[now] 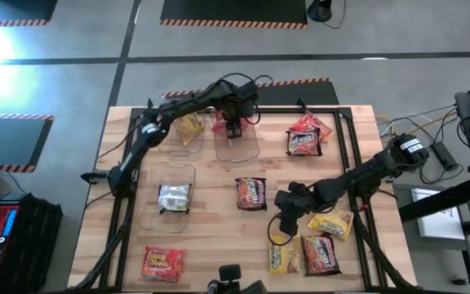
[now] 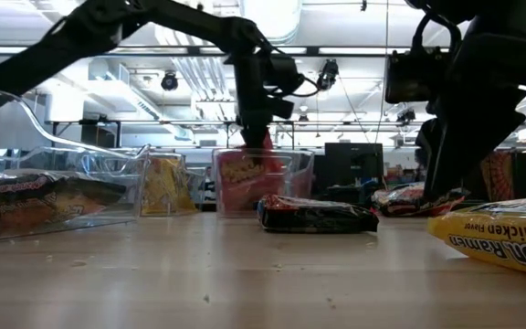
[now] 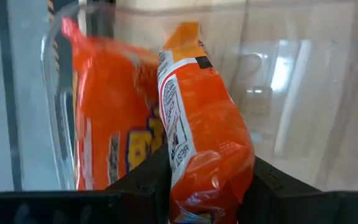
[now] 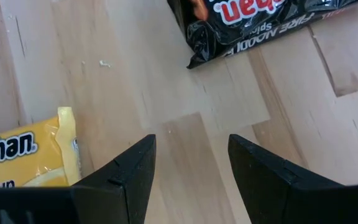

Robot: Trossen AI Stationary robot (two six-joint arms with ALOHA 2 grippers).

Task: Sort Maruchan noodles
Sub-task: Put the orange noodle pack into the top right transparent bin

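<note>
My left gripper (image 1: 233, 129) reaches down into a clear bin (image 1: 247, 147) at the far middle of the table and is shut on a red-orange noodle packet (image 3: 204, 143). A second red-orange packet (image 3: 104, 137) stands on edge in the same bin. The bin to its left holds a yellow packet (image 1: 190, 127). My right gripper (image 4: 191, 149) is open, low over bare wood near the table's right front. It hovers between a yellow packet (image 4: 23, 155) and a dark packet (image 4: 253, 18) and touches neither. My left gripper pinches the red-orange packet between its two fingers (image 3: 148, 180), gripping across the packet's flat faces near one end (image 3: 194, 186). The fingers come from above, pointing down. The packet stands on edge inside the clear bin. Whether its lower end touches the bin floor cannot be told.
A third clear bin (image 1: 188, 175) at the left holds a silvery packet (image 1: 174, 198). Loose on the table lie red packets (image 1: 306, 135) at the far right, a red-orange one (image 1: 163, 263) at the near left, and yellow and red ones (image 1: 321, 253) at the near right.
</note>
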